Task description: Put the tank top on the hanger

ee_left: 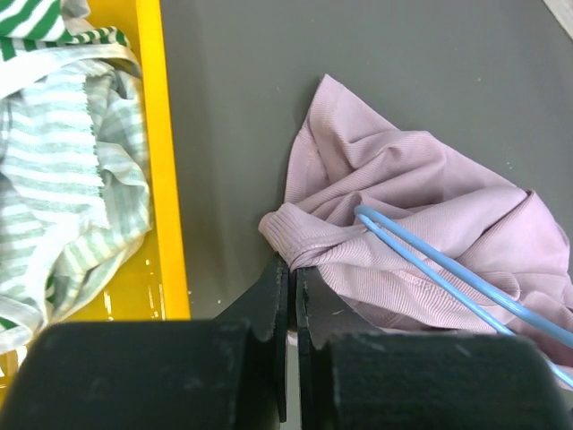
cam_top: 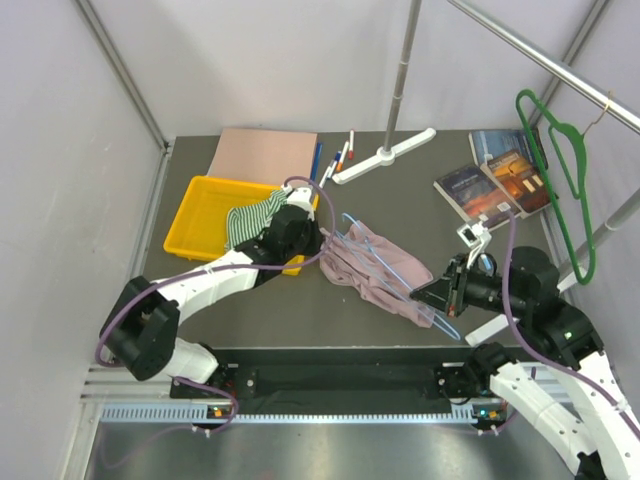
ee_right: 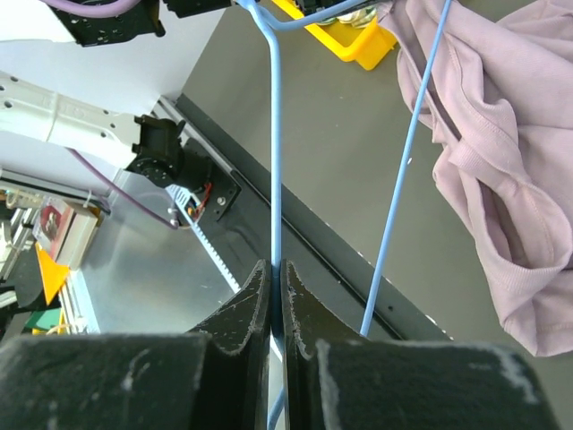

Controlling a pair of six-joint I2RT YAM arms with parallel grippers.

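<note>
The left gripper point(ee_left: 292, 285) is pinching the hem of the tank top point(ee_left: 412, 197), which is lying crumpled on the bench point(ee_left: 376, 54) near the yellow tray point(ee_left: 166, 179). The right gripper point(ee_right: 276, 287) is clamping the hanger point(ee_right: 275, 152), whose far end is tucking under a fold of the fabric.

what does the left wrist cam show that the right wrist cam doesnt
Only the left wrist view: the left fingers shut on the tank top at its folded edge. Only the right wrist view: the right fingers shut on the hanger wire, plus the left arm near the table edge. Both: the tank top, the hanger, the yellow tray and the dark table.
</note>
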